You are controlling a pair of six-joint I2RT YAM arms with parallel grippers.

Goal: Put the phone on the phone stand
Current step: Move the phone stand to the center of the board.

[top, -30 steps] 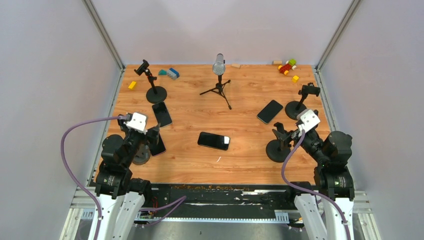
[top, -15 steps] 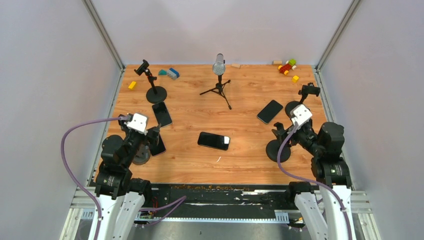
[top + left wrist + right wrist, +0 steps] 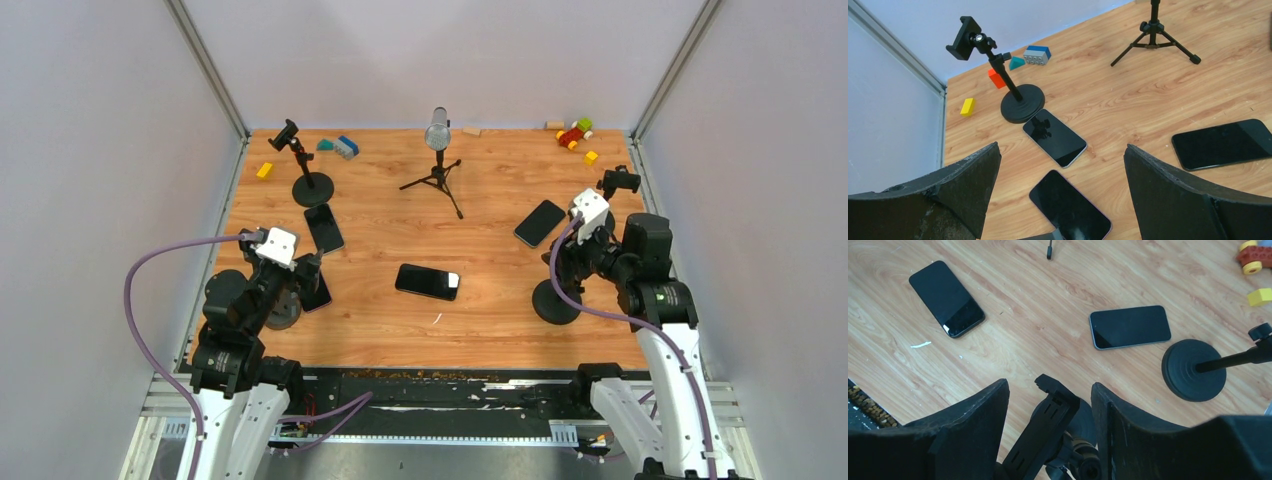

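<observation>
Several black phones lie flat on the wooden table: one in the middle (image 3: pixel 428 282), one at the right (image 3: pixel 540 222), two at the left (image 3: pixel 323 228) (image 3: pixel 317 291). My left gripper (image 3: pixel 305 275) is open and empty above the nearer left phone (image 3: pixel 1068 207), with the other left phone (image 3: pixel 1054 137) beyond. My right gripper (image 3: pixel 562 255) is open, its jaws either side of the clamp (image 3: pixel 1053 425) of the near right phone stand (image 3: pixel 556 300); I cannot tell if they touch. The right phone (image 3: pixel 1129 326) and the middle phone (image 3: pixel 946 297) lie ahead.
A second stand (image 3: pixel 310 188) is at the far left and a third (image 3: pixel 620 182) at the far right, its base (image 3: pixel 1193 370) beside the right phone. A microphone on a tripod (image 3: pixel 438 150) stands mid-back. Toy blocks (image 3: pixel 575 133) (image 3: pixel 340 146) (image 3: pixel 264 170) lie along the back.
My right arm has risen and swung back and to the left, its wrist now over the near right stand's clamp. My left arm has not moved. No phone has moved.
</observation>
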